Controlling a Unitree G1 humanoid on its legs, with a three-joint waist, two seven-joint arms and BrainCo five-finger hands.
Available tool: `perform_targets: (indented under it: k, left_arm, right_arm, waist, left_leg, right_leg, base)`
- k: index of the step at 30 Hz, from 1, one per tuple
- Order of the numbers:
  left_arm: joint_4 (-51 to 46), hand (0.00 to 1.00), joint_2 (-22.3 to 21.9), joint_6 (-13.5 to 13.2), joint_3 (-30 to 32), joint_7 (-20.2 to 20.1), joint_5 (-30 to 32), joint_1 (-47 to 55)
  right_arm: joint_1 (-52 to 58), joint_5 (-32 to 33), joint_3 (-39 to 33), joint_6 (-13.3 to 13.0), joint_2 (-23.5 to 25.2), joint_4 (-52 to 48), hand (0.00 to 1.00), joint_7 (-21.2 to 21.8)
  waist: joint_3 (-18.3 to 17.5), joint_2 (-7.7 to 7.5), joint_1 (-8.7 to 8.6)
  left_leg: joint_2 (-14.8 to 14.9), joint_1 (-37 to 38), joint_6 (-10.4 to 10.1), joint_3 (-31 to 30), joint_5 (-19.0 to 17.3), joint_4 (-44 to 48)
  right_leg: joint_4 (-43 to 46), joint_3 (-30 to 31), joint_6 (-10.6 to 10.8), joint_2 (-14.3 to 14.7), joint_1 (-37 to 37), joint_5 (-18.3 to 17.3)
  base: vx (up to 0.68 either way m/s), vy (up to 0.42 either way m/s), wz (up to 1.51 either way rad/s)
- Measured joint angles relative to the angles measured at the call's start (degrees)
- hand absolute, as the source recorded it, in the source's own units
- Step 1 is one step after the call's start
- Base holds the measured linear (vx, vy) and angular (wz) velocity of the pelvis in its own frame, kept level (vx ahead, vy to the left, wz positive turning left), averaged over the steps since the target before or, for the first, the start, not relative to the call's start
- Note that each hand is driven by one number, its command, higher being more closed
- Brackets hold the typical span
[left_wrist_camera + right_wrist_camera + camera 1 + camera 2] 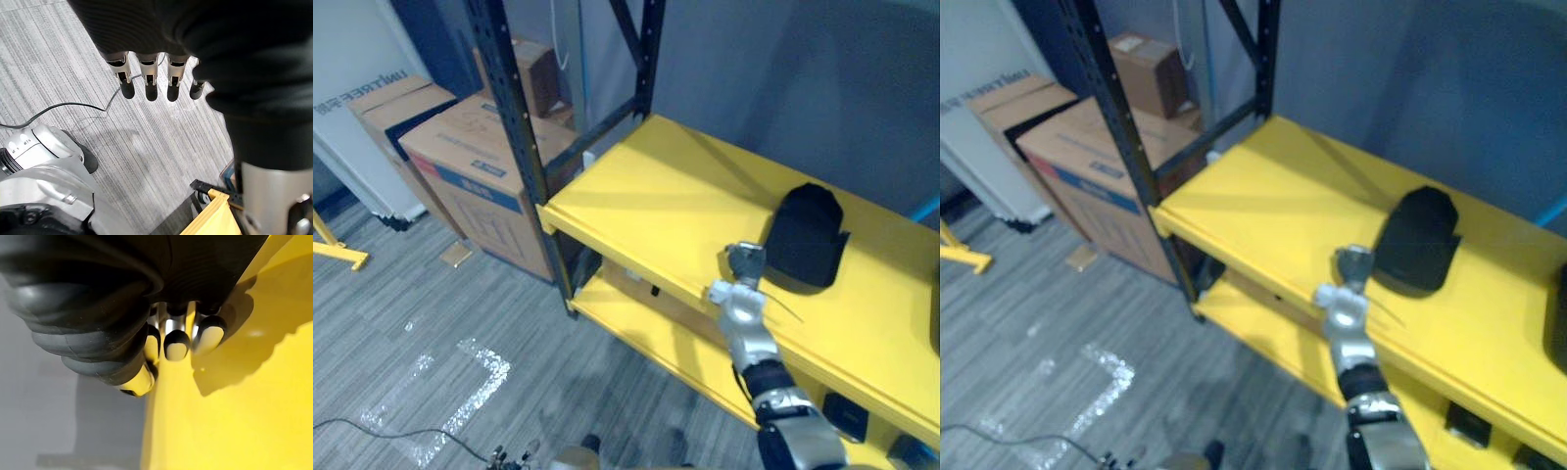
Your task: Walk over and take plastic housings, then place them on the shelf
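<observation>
Centre to right of the eye views: yellow shelf on black uprights, with a lower yellow deck beneath. Upper left: stacked cardboard boxes on grey carpet, pale tape marks toward the lower left.

Right of centre on the upper deck: one black plastic housing. Lies flat on the yellow surface, domed side up, free of either hand. At the right edge of the frame, a second dark shape on the same deck; cannot tell what.

Right hand: enters on a silver arm from the lower right and ends just beside the housing's near-left edge, apart from it as far as can be told. In its wrist view, fingers curled over bare yellow deck, nothing between them and the thumb. Empty.

Left hand: hangs over carpet, fingers straight and slack, holding nothing.

Step in hand, by judgement: tail end of a placement, with the housing down on the shelf and the hand beside it unloaded. Next move calls for drawing the right hand back toward the lower frame edge without brushing the housing, then turning from the shelf to fetch another. Bare deck to the left of the housing offers room for it.
</observation>
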Motion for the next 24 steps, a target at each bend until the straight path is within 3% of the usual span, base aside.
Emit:
perform_targets:
  k: [20,24]
  left_arm:
    - [0.0,0.00,1.1,-0.2,-1.9,-0.2,-0.2,-0.1]
    - [-0.5,0.00,1.1,-0.2,-1.8,-0.3,-0.2,-0.1]
  right_arm:
    - [-5.0,1.0,0.0,-0.2,-0.9,3.5,1.00,0.0]
    - [0.6,0.3,1.0,-0.6,-0.9,-7.1,1.00,0.1]
  waist:
    - [2.0,0.08,0.08]
    - [3.0,-0.24,0.01]
  left_leg:
    - [-0.7,-0.2,-0.1,-0.8,0.6,0.0]
    - [-0.6,-0.9,-0.1,-0.7,0.6,0.0]
  right_leg:
    - [-0.4,-1.3,0.5,-0.6,0.2,0.4]
    - [-0.6,-1.2,0.7,-0.6,-0.3,0.5]
  base:
    - [0.00,0.000,0.01]
    - [0.00,0.000,0.00]
